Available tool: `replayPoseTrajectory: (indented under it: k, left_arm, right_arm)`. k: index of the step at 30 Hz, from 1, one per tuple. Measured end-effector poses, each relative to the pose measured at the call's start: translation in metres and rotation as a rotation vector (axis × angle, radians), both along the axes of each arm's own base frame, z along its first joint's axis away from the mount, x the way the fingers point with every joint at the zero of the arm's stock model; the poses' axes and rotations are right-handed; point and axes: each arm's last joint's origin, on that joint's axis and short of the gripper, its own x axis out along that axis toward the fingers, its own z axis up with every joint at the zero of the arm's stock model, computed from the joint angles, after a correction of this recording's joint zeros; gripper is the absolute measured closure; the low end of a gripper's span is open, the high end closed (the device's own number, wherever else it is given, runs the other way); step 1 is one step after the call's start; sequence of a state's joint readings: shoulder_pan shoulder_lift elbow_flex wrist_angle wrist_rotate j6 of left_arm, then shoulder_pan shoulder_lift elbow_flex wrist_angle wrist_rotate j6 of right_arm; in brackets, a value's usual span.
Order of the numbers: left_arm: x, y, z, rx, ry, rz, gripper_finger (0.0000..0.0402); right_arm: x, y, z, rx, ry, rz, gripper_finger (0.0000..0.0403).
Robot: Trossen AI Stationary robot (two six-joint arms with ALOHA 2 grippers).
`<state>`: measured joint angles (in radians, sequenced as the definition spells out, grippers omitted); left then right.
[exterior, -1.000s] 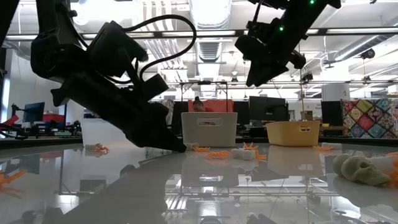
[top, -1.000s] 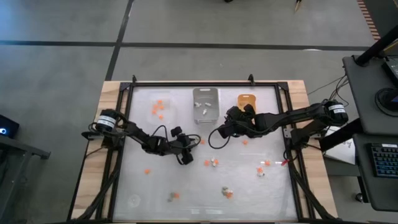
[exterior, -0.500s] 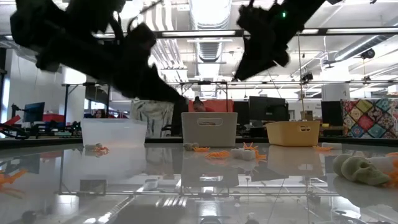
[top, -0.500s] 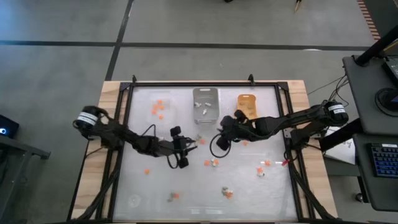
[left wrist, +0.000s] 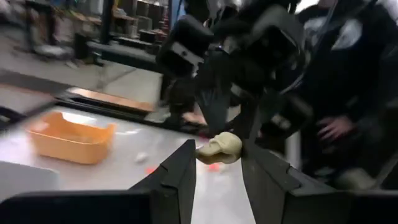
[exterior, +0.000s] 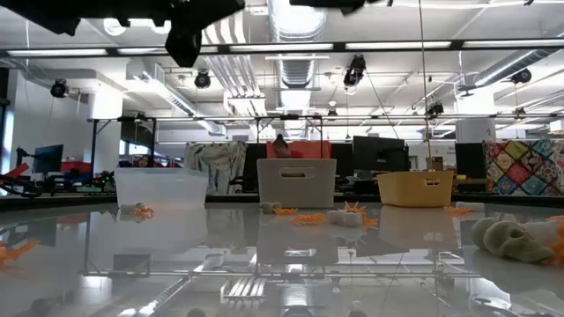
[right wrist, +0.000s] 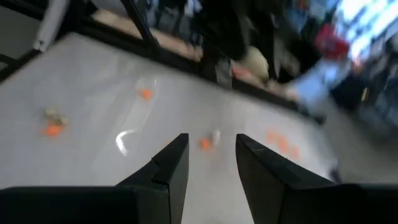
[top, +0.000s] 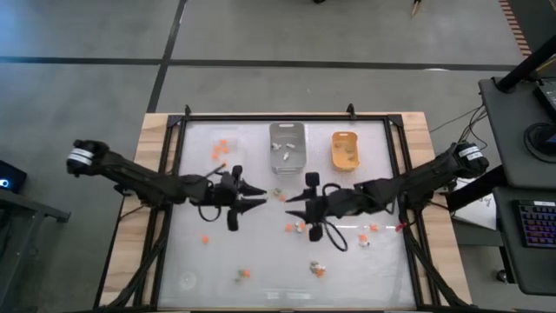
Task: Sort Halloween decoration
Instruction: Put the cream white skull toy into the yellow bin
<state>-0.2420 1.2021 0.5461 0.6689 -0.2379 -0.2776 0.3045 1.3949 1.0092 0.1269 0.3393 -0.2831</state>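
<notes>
Left gripper (top: pixel 257 195): up off the table (top: pixel 261 252) near its middle, pointing at the other arm; its fingertips are pinched on a tan skull (left wrist: pixel 221 148), and its wrist view shows the skull sitting right out at the very tips

Right gripper (top: pixel 291 202): facing the left one, close but not touching; fingers a modest gap apart and nothing between them in its own wrist view

Tan skull: in the air between the two grippers, clear of the glassy top; not over any tray yet

Loose trinkets (top: pixel 300 228): scattered across the near half of the table, orange ones and pale ones mixed; another skull (exterior: pixel 507 239) lies on its side at the low view's right

Trays: clear tray (top: pixel 224 152) with orange bits inside; grey tray (top: pixel 287 146) with pale bits; orange-yellow tray (top: pixel 345 149) beside it; all three in a row at the far edge

How it will handle: I'd say feather-light, hard moulded plastic, rounded and a bit slick (the sort of thing that squirts out of a pinch); a tip-only hold looks marginal

Where to take hold: across the skull's broad sides, deeper between the pads; if it is being passed over, the right gripper wants the free end, clear of the left fingers

Likely home: my guess, the orange-yellow tray
</notes>
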Motion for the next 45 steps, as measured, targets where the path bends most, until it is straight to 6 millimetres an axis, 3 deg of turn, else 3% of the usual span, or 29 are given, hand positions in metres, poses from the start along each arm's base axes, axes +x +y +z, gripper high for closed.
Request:
replayPoseTrajectory:
  k: [5,10,31,45]
  left_arm:
    - [0.000,-0.002,0.004,-0.182,-0.037,-0.083,0.0304]
    - [0.007,-0.006,0.000,-0.244,-0.061,-0.156,0.0304]
    - [0.033,-0.002,-0.023,-0.285,-0.168,-0.187,0.0304]
    - [0.067,-0.010,-0.014,-0.244,-0.111,-0.287,0.0304]
  right_arm:
    - [0.004,0.008,0.007,-0.156,-0.099,0.070,0.0280]
    - [0.010,0.010,0.005,-0.245,-0.138,0.090,0.0280]
    - [0.012,0.010,0.007,-0.292,-0.174,0.098,0.0280]
    - [0.013,0.007,0.005,-0.310,-0.148,0.103,0.0280]
